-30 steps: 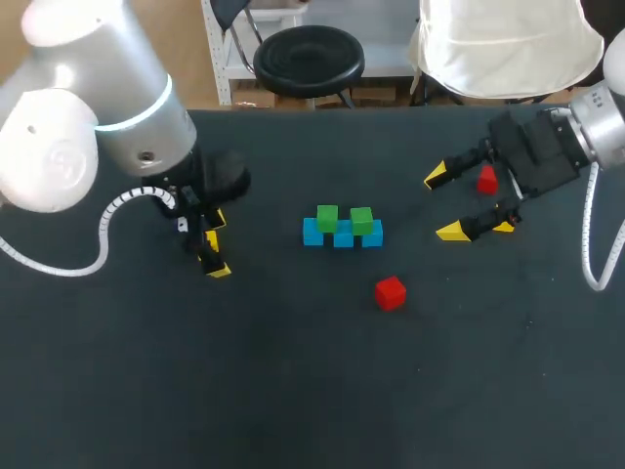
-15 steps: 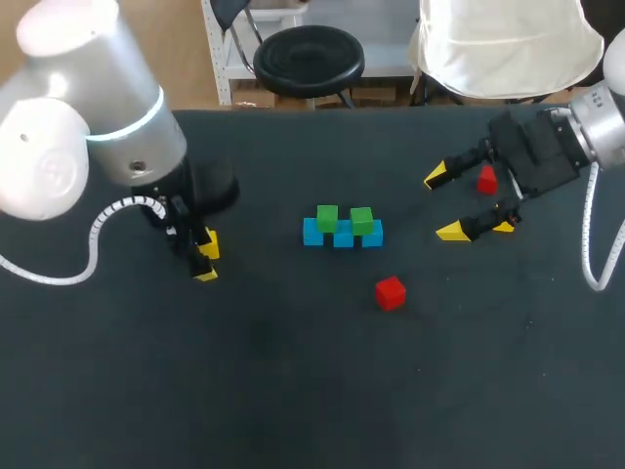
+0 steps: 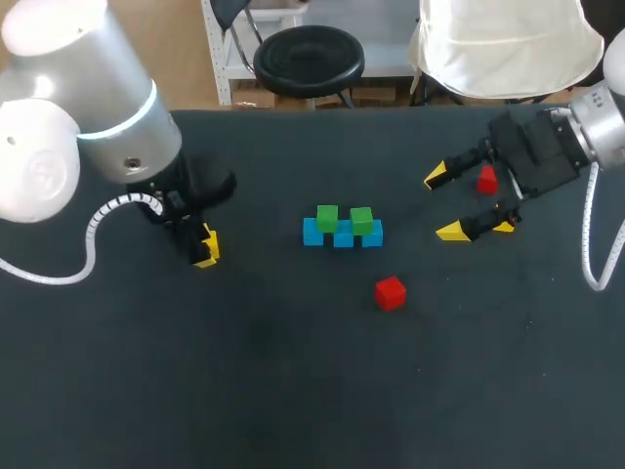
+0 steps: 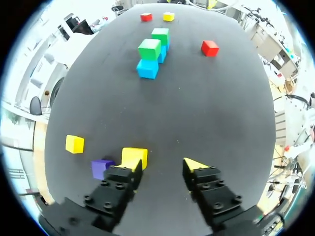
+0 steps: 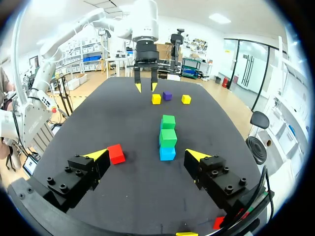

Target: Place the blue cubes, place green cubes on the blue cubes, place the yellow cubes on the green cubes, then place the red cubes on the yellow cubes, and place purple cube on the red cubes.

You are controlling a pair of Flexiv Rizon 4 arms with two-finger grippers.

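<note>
L gripper point(image 4: 162, 166) is hanging low over the table point(image 4: 211, 108) w/ jaws released and nothing btwn them. A yellow cube point(image 4: 134, 156) is sitting right at the tip of one finger, at the edge of the gap rather than inside it. I can't tell if it's touching. A purple cube point(image 4: 101, 168) is lying just beside that same finger on its outer side. A second yellow cube point(image 4: 75, 144) is sitting further out, past the purple one.

Well ahead of the L jaws, the blue cubes point(image 3: 343, 237) are lying in a row of three, w/ small gaps btwn them. The green cubes point(image 3: 327, 217) are resting on top, two of them, each straddling a gap in the row.

R gripper point(image 5: 146, 155) is hanging w/ jaws spread wide, grasping nothing. Straight ahead of these jaws I'm looking at the blue row end-on, w/ the greens on top. One red cube point(image 5: 116, 153) is lying ahead of the R jaws and off to one side. It's near one fingertip in the wrist view, but the head view is showing it clearly apart from the gripper.

In the head view the other red cube point(image 3: 486, 180) is showing btwn the two R fingers, back toward the palm, and neither finger is touching it. I can't tell how far below the gripper it's sitting.
</note>
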